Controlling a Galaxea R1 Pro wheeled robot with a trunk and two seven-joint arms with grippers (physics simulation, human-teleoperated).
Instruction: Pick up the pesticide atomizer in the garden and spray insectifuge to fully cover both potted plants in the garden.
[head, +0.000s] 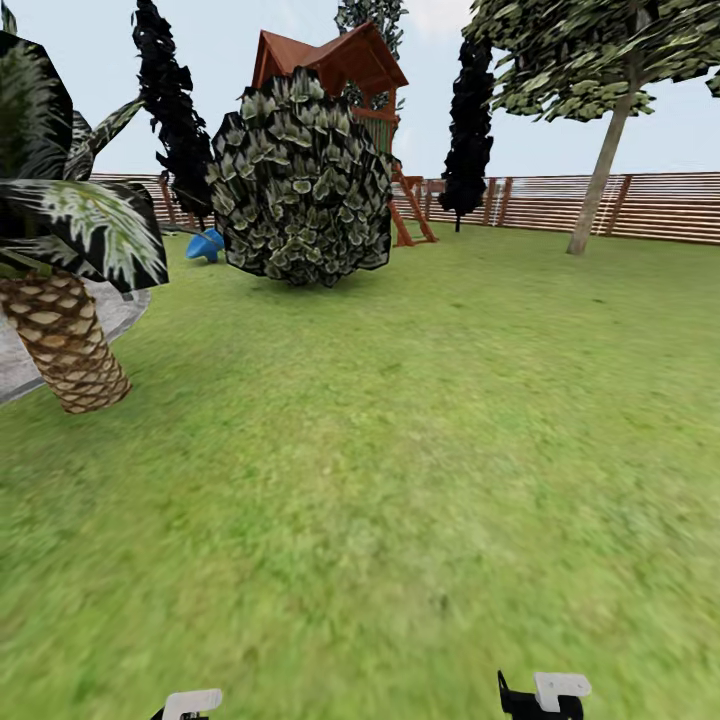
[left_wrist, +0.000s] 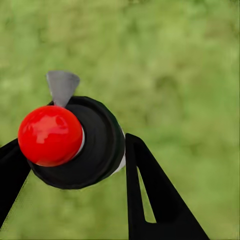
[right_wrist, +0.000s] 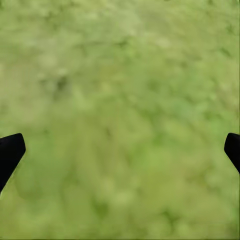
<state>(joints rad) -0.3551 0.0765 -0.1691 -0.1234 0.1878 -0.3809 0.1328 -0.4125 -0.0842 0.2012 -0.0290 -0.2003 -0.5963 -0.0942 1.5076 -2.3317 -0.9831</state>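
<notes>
Two grippers are hanging over garden lawn, one of them carrying the pesticide atomizer.

Head view: grass is filling the ground, a round bush is standing at about eleven o'clock, a palm trunk at nine, a slatted fence at one. Left wrist view: the left gripper is clenching the atomizer's dark, red-knobbed end between its fingers. Right wrist view: the right gripper is spreading its fingertips wide over grass, gripping nothing.
</notes>
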